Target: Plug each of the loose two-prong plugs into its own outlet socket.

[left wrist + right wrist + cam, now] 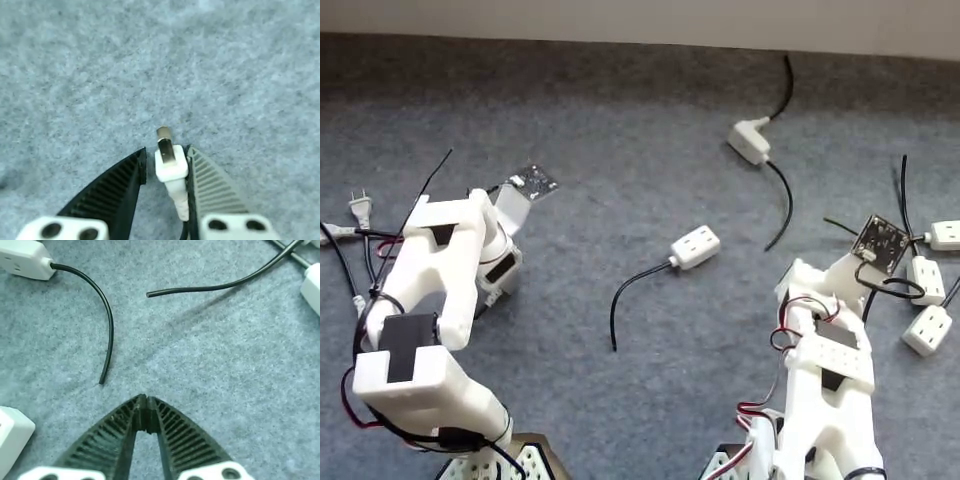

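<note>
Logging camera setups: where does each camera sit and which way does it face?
High view: fixed above, looking down on the carpet, sockets and cords; left arm and right arm show.
Left wrist view: on the left arm, facing the carpet; left gripper shut on a plug.
Right wrist view: on the right arm, facing a socket and cord; right gripper shut.
Shared: high and right wrist views both show sockets and black cords.

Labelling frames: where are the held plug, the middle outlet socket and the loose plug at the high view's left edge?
held plug (171,165), left wrist view, white body.
middle outlet socket (696,246), high view, top face.
loose plug (360,209), high view, body behind prongs.
</note>
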You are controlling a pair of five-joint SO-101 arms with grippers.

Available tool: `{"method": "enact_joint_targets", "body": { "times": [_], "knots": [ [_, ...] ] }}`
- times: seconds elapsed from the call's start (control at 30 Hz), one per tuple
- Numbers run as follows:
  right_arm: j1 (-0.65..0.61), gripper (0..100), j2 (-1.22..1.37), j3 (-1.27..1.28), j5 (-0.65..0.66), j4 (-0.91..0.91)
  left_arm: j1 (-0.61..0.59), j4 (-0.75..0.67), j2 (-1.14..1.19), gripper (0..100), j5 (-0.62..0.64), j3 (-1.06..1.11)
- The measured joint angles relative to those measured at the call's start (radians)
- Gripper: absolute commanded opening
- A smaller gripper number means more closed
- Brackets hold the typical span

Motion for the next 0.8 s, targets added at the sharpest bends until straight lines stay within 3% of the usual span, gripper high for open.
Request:
{"method": "enact_joint_targets", "body": {
  "times": [0.3, 0.43, 0.6, 0.8],
  "knots": [
    [0.000, 0.8, 0.000, 0.000, 0.000, 0.000, 0.018, 0.009, 0.002, 2, 0.000, -0.018],
    [0.000, 0.8, 0.000, 0.000, 0.000, 0.000, 0.074, 0.086, -0.041, 2, -0.002, -0.115],
    [0.000, 0.8, 0.000, 0.000, 0.000, 0.000, 0.244, 0.209, -0.180, 2, -0.002, -0.241],
    [0.000, 0.8, 0.000, 0.000, 0.000, 0.000, 0.522, 0.232, -0.308, 2, -0.002, -0.261]
  ]
}}
